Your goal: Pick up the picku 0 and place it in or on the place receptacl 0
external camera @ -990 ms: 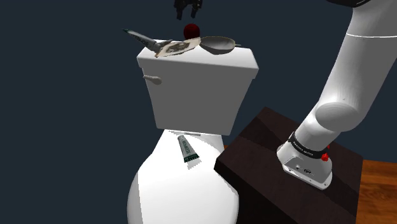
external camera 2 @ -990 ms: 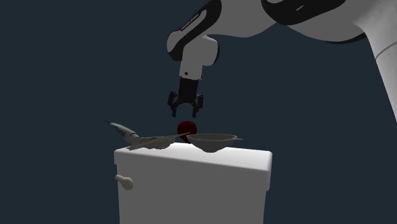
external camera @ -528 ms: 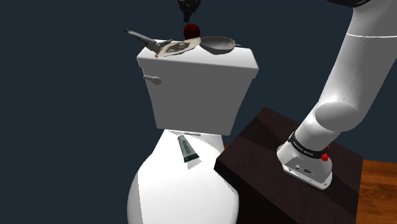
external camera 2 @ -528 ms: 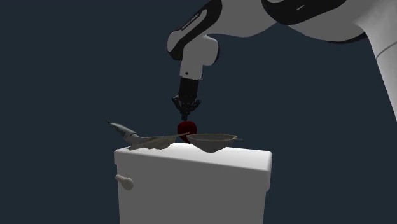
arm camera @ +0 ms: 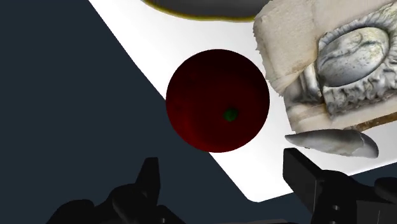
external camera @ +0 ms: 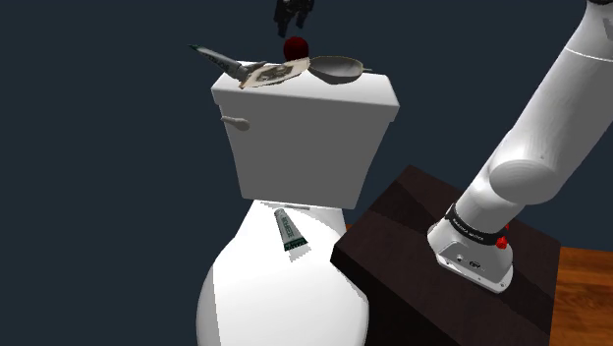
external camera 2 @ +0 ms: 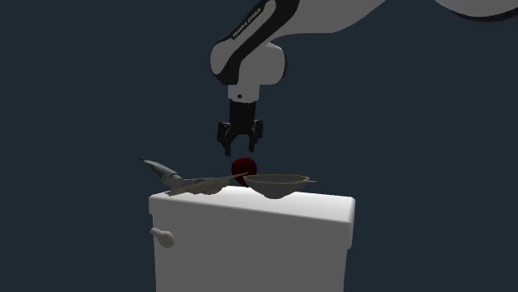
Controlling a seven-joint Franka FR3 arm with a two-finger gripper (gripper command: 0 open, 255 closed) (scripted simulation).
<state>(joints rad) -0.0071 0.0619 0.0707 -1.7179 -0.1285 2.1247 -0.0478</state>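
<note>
Dark-brown stand (external camera: 413, 258) sat nearest. Beside it a small tube (external camera: 289, 230) lay on the toilet seat (external camera: 275, 295), its green label's print too small to read. Farther off, on the white tank (external camera: 305, 138), the dark red round fruit (arm camera: 217, 100) rested just beside the bowl (external camera: 337, 67). The black gripper (external camera 2: 240, 149) hung above the fruit, fingers spread wide and touching nothing. Lettering on the arm's wrist was illegible.

1 red ball (arm camera: 217, 100); 1 bowl (external camera: 337, 67); 1 tube (external camera: 289, 232); 1 toilet (external camera: 305, 133); 1 grey carved obj (arm camera: 347, 63)
</note>
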